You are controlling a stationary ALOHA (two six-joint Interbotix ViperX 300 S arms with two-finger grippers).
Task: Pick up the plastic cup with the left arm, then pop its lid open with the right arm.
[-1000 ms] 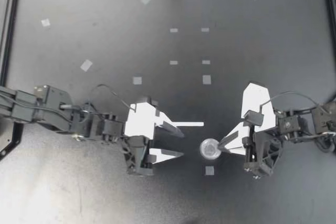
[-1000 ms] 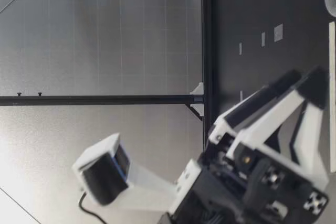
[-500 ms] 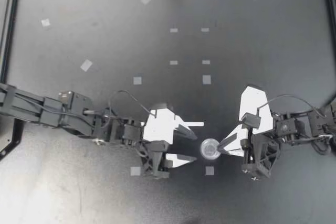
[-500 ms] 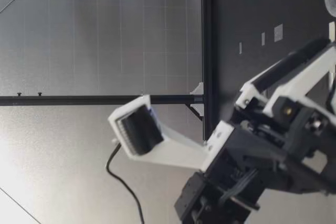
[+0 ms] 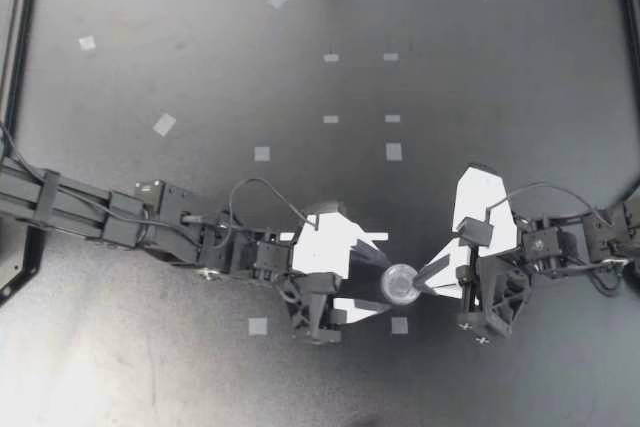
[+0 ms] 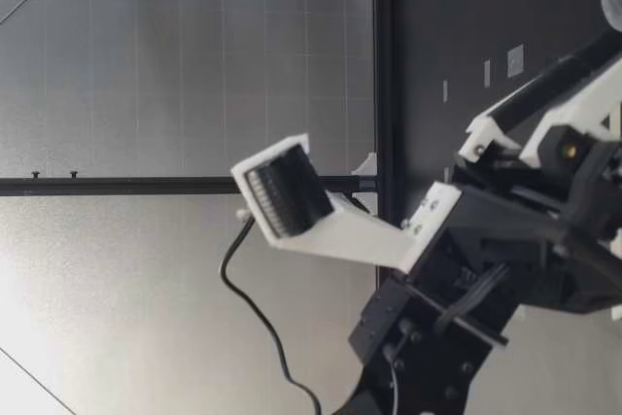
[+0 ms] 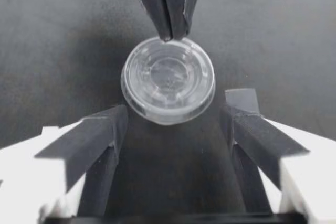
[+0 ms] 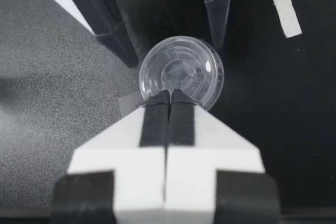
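Gaping wide, my left gripper flanks the one clear plastic cup from its nine o'clock, the cup just at its fingertips. My right gripper, jaws pressed together, touches the rim at three o'clock. The cup stands upright on the black table, at five o'clock from centre, showing only its ringed bottom inside. One white strip lies at its eleven o'clock.

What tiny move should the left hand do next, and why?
Probably slide the left hand a little forward before closing: its fingers are open and the clear cup sits only at their tips, while the shut right hand rests at the cup's far rim.
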